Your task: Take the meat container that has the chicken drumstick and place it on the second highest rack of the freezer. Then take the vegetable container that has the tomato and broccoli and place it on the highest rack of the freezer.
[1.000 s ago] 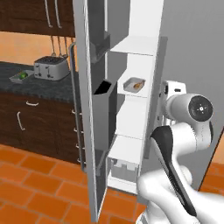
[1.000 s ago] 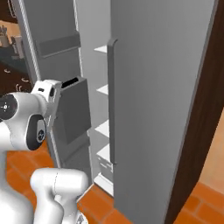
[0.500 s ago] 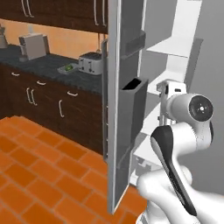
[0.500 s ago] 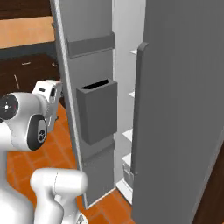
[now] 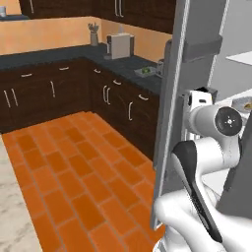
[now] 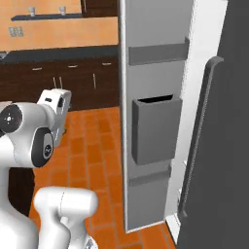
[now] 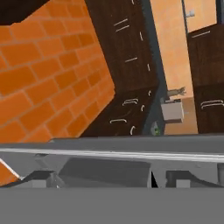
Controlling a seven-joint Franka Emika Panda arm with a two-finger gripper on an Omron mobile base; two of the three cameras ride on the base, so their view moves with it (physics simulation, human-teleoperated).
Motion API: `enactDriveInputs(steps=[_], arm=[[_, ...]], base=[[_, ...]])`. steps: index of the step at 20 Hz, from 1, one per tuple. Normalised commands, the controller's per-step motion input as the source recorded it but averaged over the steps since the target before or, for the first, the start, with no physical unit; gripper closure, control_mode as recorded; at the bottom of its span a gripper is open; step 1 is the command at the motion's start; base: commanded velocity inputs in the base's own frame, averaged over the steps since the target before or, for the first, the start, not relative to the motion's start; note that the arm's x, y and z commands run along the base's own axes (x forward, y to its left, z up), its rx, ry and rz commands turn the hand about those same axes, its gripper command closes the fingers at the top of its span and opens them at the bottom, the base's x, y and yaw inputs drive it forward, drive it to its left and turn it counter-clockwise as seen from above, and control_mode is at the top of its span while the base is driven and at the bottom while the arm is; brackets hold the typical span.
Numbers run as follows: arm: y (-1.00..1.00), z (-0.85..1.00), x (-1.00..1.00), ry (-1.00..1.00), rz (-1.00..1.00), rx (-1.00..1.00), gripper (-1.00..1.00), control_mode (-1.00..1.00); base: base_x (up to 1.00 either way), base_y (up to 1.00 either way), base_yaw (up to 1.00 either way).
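Gripper raised beside the open freezer door, state impossible to tell, nothing visibly carried; one container shelved, the vegetable container seemingly left.

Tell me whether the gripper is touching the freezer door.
Cannot tell. In the left base view the gripper overlaps the freezer door, hiding any gap or contact.

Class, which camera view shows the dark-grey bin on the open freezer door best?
The right base view: the door bin faces the camera, open top visible. The left base view shows the door edge-on with bins jutting out; the hand view shows it low and cropped.
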Motion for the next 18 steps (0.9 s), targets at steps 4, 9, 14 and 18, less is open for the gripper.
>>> enactDriveInputs(steps=[4,9,14,18], arm=[[0.0,0.0,0.0,0.0,0.0,0.0,-1.0,1.0],[0.0,0.0,0.0,0.0,0.0,0.0,-1.0,1.0],[0.0,0.0,0.0,0.0,0.0,0.0,-1.0,1.0],[0.0,0.0,0.0,0.0,0.0,0.0,-1.0,1.0]], base=[[0.16,0.19,0.62],[0.83,0.27,0.34],[1.0,0.51,0.14],[1.0,0.55,0.02]])
